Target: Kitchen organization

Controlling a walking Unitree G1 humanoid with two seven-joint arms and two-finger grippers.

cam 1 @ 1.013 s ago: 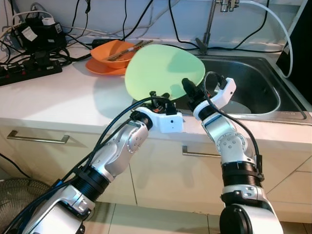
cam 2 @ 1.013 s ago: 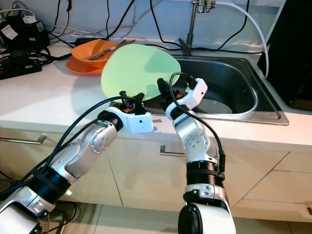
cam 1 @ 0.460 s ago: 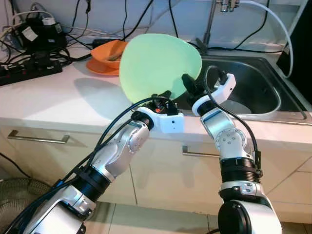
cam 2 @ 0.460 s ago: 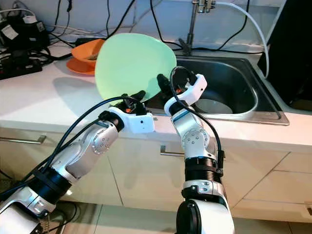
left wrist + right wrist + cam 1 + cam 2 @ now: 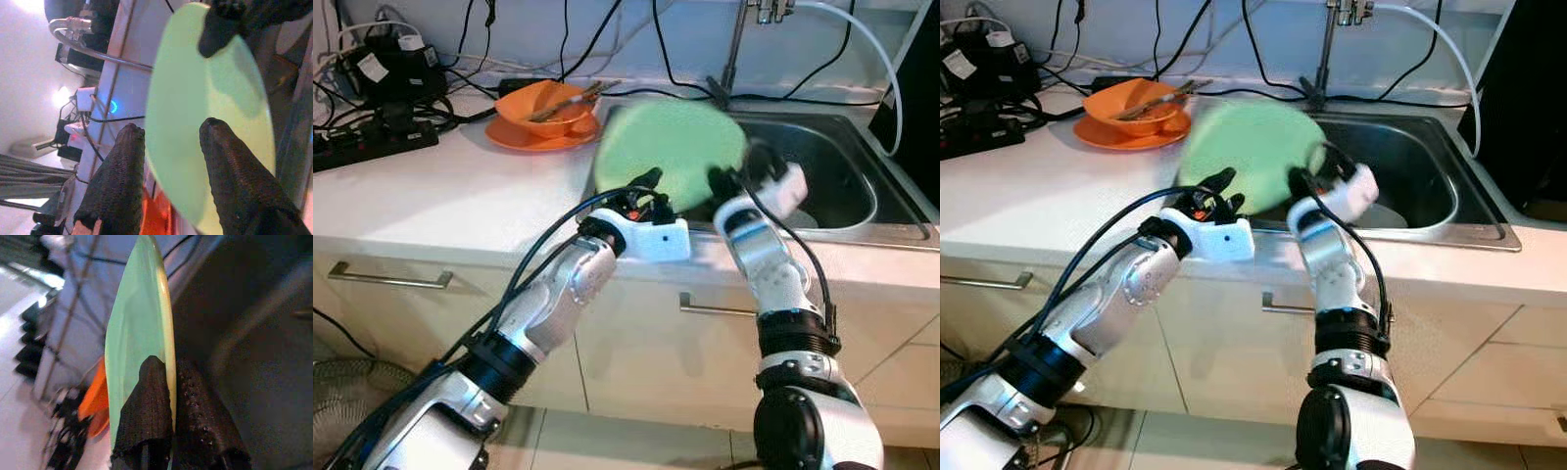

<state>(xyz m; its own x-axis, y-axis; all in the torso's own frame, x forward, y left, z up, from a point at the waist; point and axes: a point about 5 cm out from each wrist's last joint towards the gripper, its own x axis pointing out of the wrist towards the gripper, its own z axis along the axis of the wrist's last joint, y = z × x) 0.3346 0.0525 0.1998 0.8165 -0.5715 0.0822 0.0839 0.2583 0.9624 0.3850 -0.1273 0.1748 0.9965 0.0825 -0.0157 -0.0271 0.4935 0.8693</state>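
tilted lower now, green plate [image 5: 671, 157] pinched by right gripper [image 5: 168, 382]; left gripper [image 5: 171, 161] spread, straddling it.

The plate [image 5: 671, 152] hangs over the sink [image 5: 847, 157] edge, bowl [image 5: 546, 108] on the counter [image 5: 431, 196] to its left.

Green plate [image 5: 671, 152] and right gripper [image 5: 729, 181] motion-blurred, plate's near rim hidden behind both grippers, faucet [image 5: 736, 49] cropped at 12 o'clock

Both arms raised forward, right hand [image 5: 168, 401] fingers pinched together, left hand [image 5: 168, 161] fingers apart.
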